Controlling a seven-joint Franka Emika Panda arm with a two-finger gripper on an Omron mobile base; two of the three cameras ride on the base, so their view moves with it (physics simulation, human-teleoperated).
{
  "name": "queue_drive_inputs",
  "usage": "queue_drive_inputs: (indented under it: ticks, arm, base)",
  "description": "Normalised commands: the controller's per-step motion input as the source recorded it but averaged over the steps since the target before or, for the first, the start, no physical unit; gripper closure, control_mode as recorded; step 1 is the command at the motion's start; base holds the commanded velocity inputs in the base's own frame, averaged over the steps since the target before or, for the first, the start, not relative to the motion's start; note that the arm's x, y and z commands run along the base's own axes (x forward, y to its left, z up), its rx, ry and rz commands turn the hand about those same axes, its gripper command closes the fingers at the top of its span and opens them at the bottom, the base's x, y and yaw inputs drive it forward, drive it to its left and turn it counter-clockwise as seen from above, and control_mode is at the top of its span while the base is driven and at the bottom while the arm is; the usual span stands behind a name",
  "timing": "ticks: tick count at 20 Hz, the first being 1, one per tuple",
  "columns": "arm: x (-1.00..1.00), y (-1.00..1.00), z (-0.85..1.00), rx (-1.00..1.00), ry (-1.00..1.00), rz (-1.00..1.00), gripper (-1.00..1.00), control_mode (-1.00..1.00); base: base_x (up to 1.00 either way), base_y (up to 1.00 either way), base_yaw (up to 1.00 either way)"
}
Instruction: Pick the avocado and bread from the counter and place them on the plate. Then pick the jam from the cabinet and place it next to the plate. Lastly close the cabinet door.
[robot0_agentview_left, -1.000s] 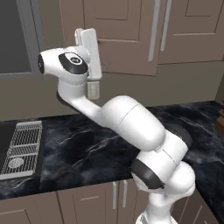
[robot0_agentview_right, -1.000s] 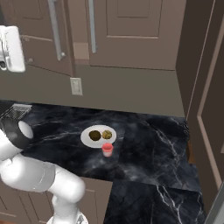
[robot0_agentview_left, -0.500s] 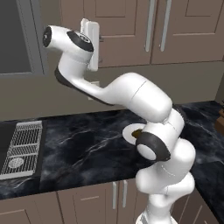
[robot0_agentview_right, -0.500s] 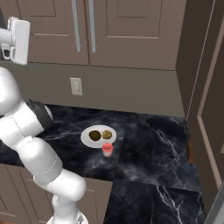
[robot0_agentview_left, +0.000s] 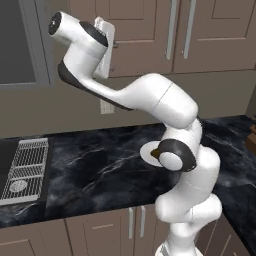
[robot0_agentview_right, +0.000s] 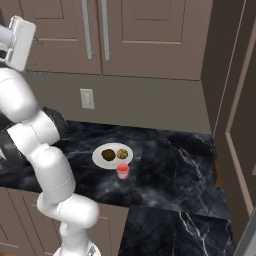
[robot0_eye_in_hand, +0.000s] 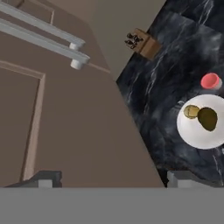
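Observation:
The white plate (robot0_agentview_right: 100, 161) lies on the black marble counter with the dark avocado (robot0_agentview_right: 108, 154) and the brown bread (robot0_agentview_right: 122, 154) on it. The red-lidded jam (robot0_agentview_right: 122, 171) stands just in front of the plate, on the counter. In the hand view the plate (robot0_eye_in_hand: 192, 131), avocado (robot0_eye_in_hand: 207, 119), bread (robot0_eye_in_hand: 191, 112) and jam (robot0_eye_in_hand: 210, 81) lie far below. My gripper (robot0_eye_in_hand: 113, 178) is open, high up against the face of the cabinet door (robot0_eye_in_hand: 78, 122), holding nothing. From the right base view, the cabinet door (robot0_agentview_right: 60, 40) looks flush with its neighbours.
Two long bar handles (robot0_agentview_right: 95, 27) run down the upper cabinet doors. A wall outlet (robot0_agentview_right: 87, 98) sits under them. A metal rack (robot0_agentview_left: 25, 165) lies at the counter's left end. A brown box (robot0_eye_in_hand: 142, 42) stands at the counter's far end. A tall cabinet side (robot0_agentview_right: 235, 125) stands on the right.
The arm has risen and swung toward the upper cabinets. The left door, ajar a second ago, has swung flush with the others. Plate, food and jam have not moved.

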Motion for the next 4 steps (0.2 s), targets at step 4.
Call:
queue_drive_inputs:
  ticks: [4]
  arm:
    - [0.77, -0.93, -0.02, 0.13, 0.27, 0.32, -1.0, -1.0]
  base:
    - [0.0, 0.0, 0.0]
